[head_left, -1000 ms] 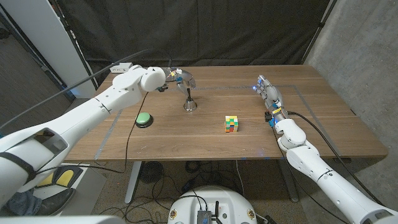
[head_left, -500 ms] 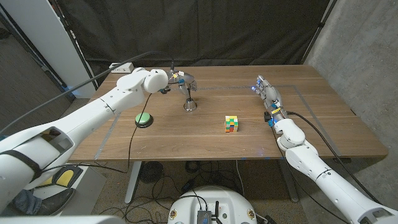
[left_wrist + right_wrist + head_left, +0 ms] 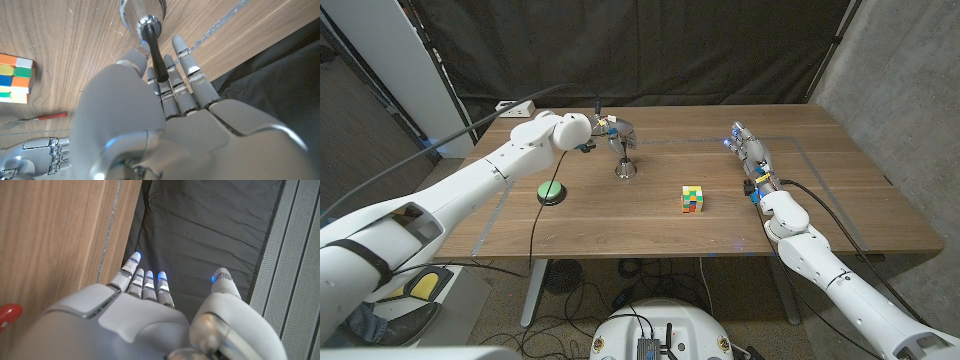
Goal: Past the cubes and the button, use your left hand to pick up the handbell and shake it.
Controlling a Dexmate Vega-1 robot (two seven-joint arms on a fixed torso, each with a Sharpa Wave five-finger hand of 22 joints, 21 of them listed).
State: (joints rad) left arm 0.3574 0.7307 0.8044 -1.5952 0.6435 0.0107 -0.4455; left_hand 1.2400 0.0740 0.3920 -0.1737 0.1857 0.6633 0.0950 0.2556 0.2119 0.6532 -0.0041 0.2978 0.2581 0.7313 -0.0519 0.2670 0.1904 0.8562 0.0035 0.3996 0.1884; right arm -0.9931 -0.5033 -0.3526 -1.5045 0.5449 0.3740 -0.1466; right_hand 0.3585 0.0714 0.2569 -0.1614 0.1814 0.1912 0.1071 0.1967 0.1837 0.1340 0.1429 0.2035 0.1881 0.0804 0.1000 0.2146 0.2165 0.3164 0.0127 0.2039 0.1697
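Observation:
The handbell (image 3: 626, 166), silver with a black handle, stands upright on the table past the green button (image 3: 551, 191) and the coloured cube (image 3: 692, 198). My left hand (image 3: 609, 128) is at the top of the handle. In the left wrist view the handle (image 3: 156, 55) lies between the thumb and the outstretched fingers (image 3: 186, 60), which are not curled round it; the bell's body (image 3: 142, 10) sits on the wood. My right hand (image 3: 748, 146) is in the air above the table's right side, fingers straight and holding nothing.
A fork with a red handle (image 3: 44, 117) lies on the table near my right hand (image 3: 37, 152). A power strip (image 3: 513, 105) sits at the back left corner. A black curtain hangs behind the table.
My left hand has come down a little and closed further; its fingers bracket the handle. The bell, the cube, the button and the right arm have stayed put.

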